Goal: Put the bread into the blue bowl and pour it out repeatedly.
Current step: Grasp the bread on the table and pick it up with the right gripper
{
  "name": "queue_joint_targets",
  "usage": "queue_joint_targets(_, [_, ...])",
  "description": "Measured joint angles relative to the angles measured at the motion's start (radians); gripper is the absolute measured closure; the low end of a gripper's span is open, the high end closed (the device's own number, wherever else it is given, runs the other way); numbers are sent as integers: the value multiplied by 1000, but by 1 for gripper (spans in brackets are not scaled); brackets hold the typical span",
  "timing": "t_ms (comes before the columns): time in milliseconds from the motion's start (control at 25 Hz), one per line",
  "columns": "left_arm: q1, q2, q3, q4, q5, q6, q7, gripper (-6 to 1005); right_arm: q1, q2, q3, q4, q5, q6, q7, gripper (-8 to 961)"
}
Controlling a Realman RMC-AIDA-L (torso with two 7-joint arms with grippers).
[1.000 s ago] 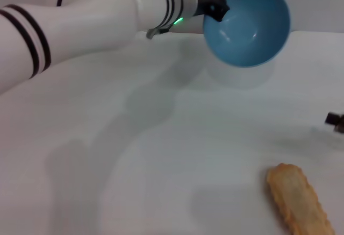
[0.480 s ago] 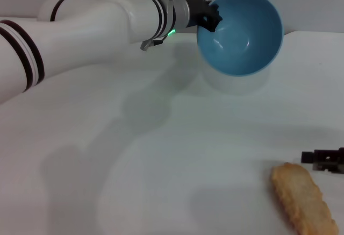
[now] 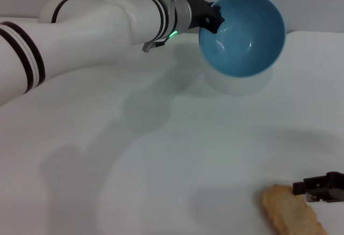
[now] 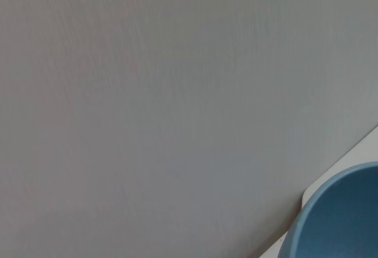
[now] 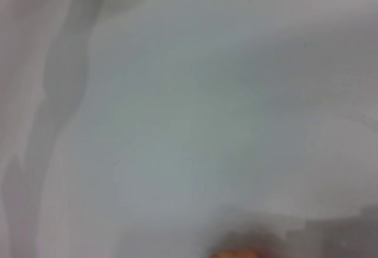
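The bread [image 3: 289, 215] lies on the white tabletop [image 3: 177, 154] at the near right, its plain golden-tan side up; its near end is cut off by the frame edge, so its full length cannot be seen. In the right wrist view only a blurred orange sliver [image 5: 235, 253] of it shows at the picture's edge. The right tool [image 3: 321, 187] reaches in from the right, touching or just over the loaf's far right edge — only a dark stub of it is in view, and I cannot tell whether it is spread or clenched.

Well apart, at the far side right of centre, the blue bowl [image 3: 244, 36] is held tipped on its side above the tabletop, its empty hollow facing the camera. The left tool [image 3: 210, 15] is clenched on the bowl's left rim, the white left arm stretching in from the near left. The left wrist view shows only a curved slice of the bowl [image 4: 342, 216] against a grey wall.

Compared with half a second ago, the bread has shifted a little left and nearer, the right tool has come nearer with it, and the bowl has barely moved.
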Motion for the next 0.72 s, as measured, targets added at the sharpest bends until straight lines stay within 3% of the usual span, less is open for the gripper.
queue_joint_targets(200, [8,-1,0,2,-7,0,0,999,6,7,-5,0,-4,5,-4,349])
queue_joint_targets(520, [10,-1,7,2,-21,-6,-1,1000,29,37,-6,1,-3,6,-22,350])
queue_joint_targets(720, [10,2,23,2,-26,-14,-1,1000,40,42,-10,5,-6,5,-23,349])
